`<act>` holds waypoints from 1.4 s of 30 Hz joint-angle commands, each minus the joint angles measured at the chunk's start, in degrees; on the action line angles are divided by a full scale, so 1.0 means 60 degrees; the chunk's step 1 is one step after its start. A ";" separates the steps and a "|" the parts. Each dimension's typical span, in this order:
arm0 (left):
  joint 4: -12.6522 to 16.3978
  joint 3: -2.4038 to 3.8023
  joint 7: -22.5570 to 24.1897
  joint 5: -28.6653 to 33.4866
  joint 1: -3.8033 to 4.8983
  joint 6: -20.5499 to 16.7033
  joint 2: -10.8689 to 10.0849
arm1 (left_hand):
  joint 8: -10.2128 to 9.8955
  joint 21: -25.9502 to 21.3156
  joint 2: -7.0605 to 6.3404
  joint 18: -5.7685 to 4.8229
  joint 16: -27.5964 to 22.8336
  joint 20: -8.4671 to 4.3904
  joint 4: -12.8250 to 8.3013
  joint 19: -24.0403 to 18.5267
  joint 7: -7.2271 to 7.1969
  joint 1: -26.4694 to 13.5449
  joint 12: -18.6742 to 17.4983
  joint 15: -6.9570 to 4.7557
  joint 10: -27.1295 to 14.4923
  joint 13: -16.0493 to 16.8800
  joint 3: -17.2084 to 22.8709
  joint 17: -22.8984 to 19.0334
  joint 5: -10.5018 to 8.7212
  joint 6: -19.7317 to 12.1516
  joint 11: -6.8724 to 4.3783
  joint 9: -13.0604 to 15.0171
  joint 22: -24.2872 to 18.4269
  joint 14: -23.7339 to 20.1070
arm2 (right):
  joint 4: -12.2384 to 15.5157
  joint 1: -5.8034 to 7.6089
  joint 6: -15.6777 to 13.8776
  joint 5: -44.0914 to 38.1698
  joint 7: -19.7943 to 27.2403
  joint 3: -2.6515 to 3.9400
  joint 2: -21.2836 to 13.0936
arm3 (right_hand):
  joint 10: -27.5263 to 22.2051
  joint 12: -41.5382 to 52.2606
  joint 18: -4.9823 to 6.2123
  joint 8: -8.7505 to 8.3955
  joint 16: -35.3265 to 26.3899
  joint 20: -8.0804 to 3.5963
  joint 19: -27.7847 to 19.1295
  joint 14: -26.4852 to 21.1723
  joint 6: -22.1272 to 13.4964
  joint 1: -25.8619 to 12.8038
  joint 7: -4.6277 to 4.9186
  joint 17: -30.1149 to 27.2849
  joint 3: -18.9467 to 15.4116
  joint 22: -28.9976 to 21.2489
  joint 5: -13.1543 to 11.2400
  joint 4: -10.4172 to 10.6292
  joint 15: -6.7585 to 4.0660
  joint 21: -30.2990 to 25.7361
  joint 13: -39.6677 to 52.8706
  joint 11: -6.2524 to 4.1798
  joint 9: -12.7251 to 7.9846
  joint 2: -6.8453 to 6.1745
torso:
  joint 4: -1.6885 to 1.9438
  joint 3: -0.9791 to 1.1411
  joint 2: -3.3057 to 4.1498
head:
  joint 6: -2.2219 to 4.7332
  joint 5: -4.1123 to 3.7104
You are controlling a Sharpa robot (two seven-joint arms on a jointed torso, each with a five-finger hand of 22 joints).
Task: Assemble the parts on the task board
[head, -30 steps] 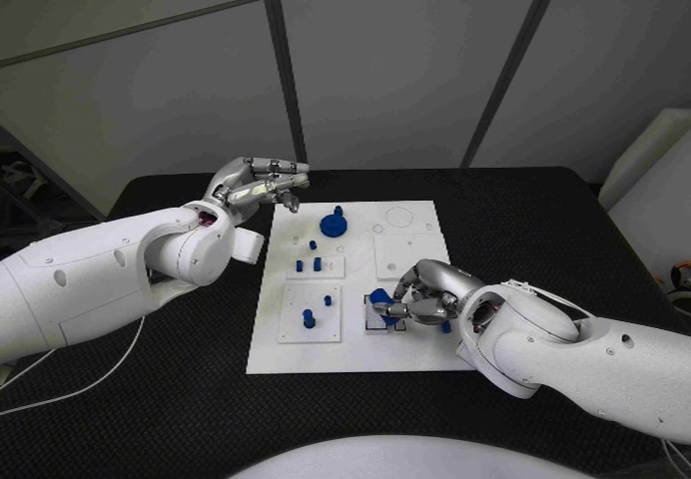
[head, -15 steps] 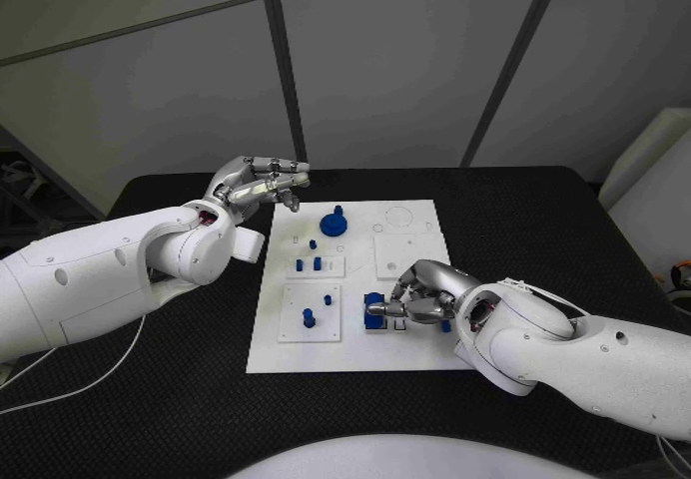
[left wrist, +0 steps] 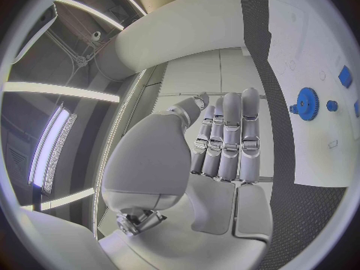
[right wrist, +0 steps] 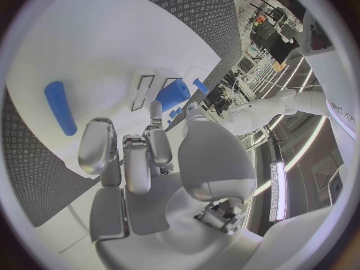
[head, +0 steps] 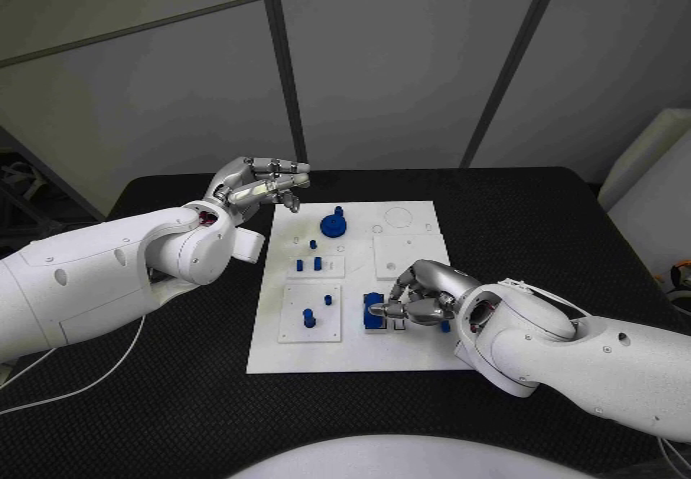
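Right hand (head: 419, 296) low over the task board (head: 410, 349), near-right section, fingers seemingly pinching a blue block (head: 377, 309) seated there; contact partly hidden. Left hand (head: 260, 184) raised off the board's far-left corner, fingers together, holding nothing.

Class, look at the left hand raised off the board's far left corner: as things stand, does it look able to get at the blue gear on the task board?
Probably yes. The left hand holds nothing, and the blue gear stands close by on the task board with nothing between them. The right hand is busy at the board's near end.
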 commanded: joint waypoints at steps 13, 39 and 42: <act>0.0005 0.0006 0.0037 0.0005 0.0012 0.0098 -0.0007 | 0.0042 -0.0039 0.0086 -0.0168 -0.0013 0.0011 -0.0009 -0.0070 0.0058 -0.0042 0.0032 0.0015 -0.0069 0.0012 -0.0066 -0.0008 -0.0007 -0.0018 -0.0018 -0.0003 -0.0013 -0.0055 | -0.0024 0.0013 0.0218 -0.0477 0.0052 0.0004 0.0030 | 0.0165 0.0081 -0.0088 0.0069 0.0013 -0.0076 0.0030 0.0878 0.0118 0.1796 -0.0123 0.1969 0.0182 0.0070 -0.0292 -0.0730 -0.0107 0.0031 0.0268 -0.0071 0.0121 0.0135 | -0.0001 -0.0004 0.0004 | -0.0030 -0.0008; 0.0000 0.0006 0.0039 0.0005 0.0010 0.0091 -0.0037 | 0.0047 -0.0062 0.0102 -0.0164 -0.0006 0.0015 0.0002 -0.0068 0.0056 -0.0053 0.0064 0.0014 -0.0094 0.0013 -0.0079 -0.0021 -0.0003 -0.0029 -0.0020 -0.0003 -0.0025 -0.0061 | 0.0317 0.0010 -0.0657 -0.0537 0.0870 0.0004 -0.0321 | 0.0334 0.0285 -0.0112 0.0110 0.0049 -0.0113 0.0101 0.0897 0.0221 0.2080 -0.0168 0.2060 0.0207 0.0190 -0.0430 -0.0807 -0.0145 0.0100 0.0498 -0.0114 0.0174 0.0202 | 0.0001 0.0006 0.0002 | -0.0033 0.0009; -0.0004 0.0006 0.0040 0.0005 0.0008 0.0094 -0.0034 | 0.0047 -0.0062 0.0102 -0.0164 -0.0006 0.0015 0.0002 -0.0068 0.0056 -0.0053 0.0064 0.0014 -0.0094 0.0013 -0.0079 -0.0021 -0.0003 -0.0029 -0.0020 -0.0003 -0.0025 -0.0061 | 0.0374 0.0010 -0.0686 -0.0429 0.1123 0.0004 -0.0326 | 0.0370 0.0337 -0.0117 0.0118 0.0063 -0.0112 0.0117 0.0904 0.0235 0.1960 -0.0168 0.2092 0.0154 0.0216 -0.0449 -0.0715 -0.0142 0.0117 0.0549 -0.0112 0.0184 0.0180 | 0.0004 0.0008 0.0004 | -0.0032 0.0006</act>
